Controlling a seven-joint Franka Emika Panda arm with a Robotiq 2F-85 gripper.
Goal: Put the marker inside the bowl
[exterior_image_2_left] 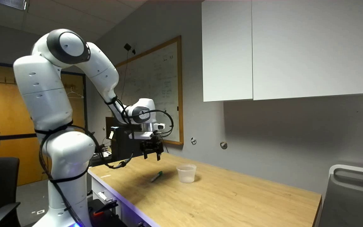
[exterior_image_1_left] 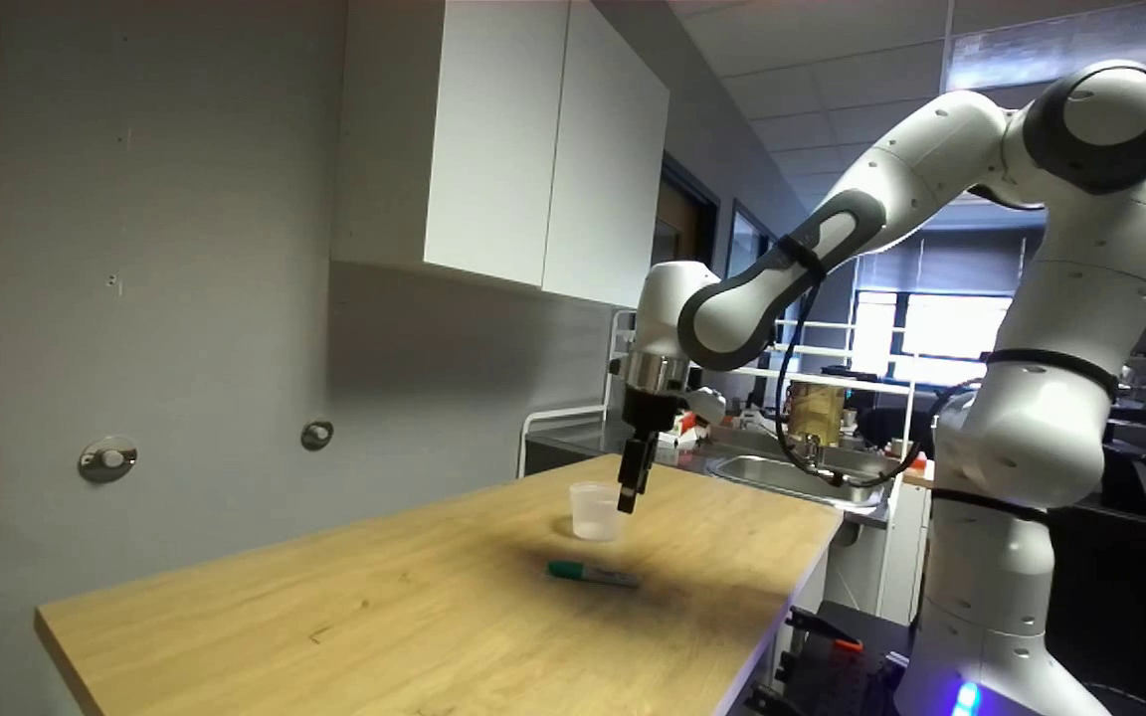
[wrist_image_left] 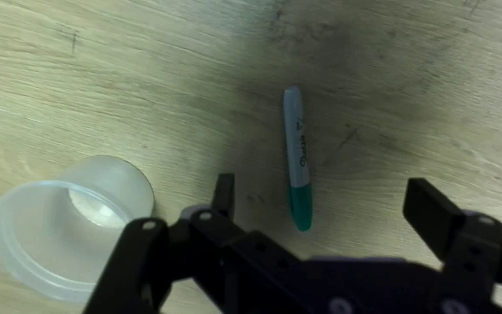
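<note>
The marker [wrist_image_left: 297,158] is surrounded by bare tabletop [wrist_image_left: 386,109]; on 1 side, low passage is obstructed by the nearby upright bowl [wrist_image_left: 118,183]

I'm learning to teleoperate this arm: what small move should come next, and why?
Probably lower the open gripper toward the marker. In the wrist view the marker shows between the spread jaws, its length roughly across their closing direction, and both exterior views show the gripper above the table. The marker lies outside the bowl, so grasping it seems to come first.
</note>
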